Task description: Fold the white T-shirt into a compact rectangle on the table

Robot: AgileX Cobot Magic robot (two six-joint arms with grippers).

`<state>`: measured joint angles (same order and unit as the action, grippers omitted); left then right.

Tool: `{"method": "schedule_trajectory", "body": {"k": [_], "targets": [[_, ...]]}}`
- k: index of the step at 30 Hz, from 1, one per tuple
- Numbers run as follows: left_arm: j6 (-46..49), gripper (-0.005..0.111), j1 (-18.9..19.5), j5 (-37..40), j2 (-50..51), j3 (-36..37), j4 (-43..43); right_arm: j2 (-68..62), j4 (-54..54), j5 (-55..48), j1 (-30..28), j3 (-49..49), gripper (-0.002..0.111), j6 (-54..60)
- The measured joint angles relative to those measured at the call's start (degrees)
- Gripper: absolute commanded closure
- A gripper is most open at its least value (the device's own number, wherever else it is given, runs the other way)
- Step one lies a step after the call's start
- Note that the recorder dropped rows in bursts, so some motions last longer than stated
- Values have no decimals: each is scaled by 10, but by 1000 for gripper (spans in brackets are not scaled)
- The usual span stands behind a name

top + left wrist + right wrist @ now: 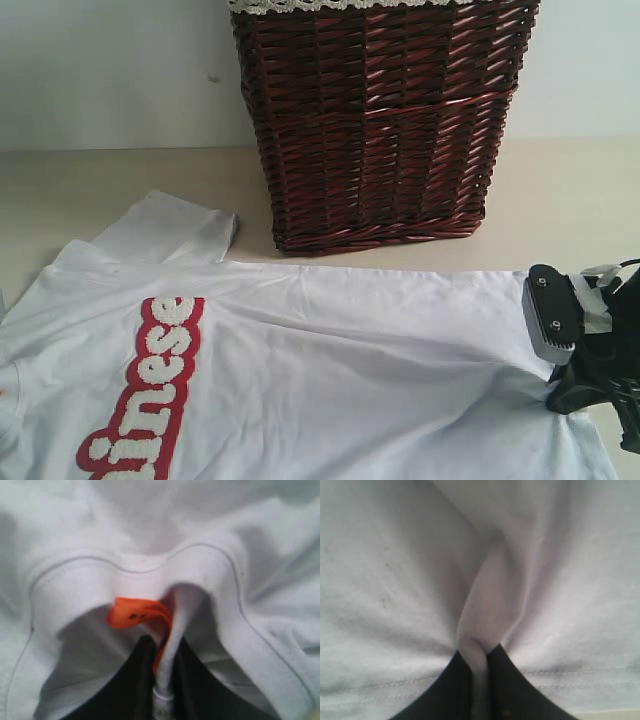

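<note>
Shirt: the white T-shirt (350, 360) lies spread on the desk (80, 185), by the basket (380, 120).
Left hand (162, 645): pinches the collar beside the orange tag (135, 615).
Right hand (479, 655): pinches the bottom hem.
Risk: thin pinches may slip, and uneven lifting may twist the fold.

T-shirt (330, 370) spread on the table (80, 190) — basket (380, 130) behind it.
</note>
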<state>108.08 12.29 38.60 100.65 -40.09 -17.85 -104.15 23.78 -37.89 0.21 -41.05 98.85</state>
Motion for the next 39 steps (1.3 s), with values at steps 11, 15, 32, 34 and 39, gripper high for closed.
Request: {"method": "schedule_trajectory", "body": {"k": [11, 15, 32, 34, 39], "targets": [[0, 107, 0, 0, 0, 0, 0, 2, 7, 11, 0, 5, 108, -15], [0, 107, 0, 0, 0, 0, 0, 2, 10, 13, 0, 5, 108, -16], [-65, 107, 1, 45, -167, -85, -28, 126, -61, 122, 5, 28, 108, -58], [-105, 107, 1, 64, -195, -110, -18, 170, -78, 83, 5, 16, 108, -118], [-181, 107, 1, 137, -241, -175, -8, 226, -162, -85, 5, -24, 108, -199]]}}
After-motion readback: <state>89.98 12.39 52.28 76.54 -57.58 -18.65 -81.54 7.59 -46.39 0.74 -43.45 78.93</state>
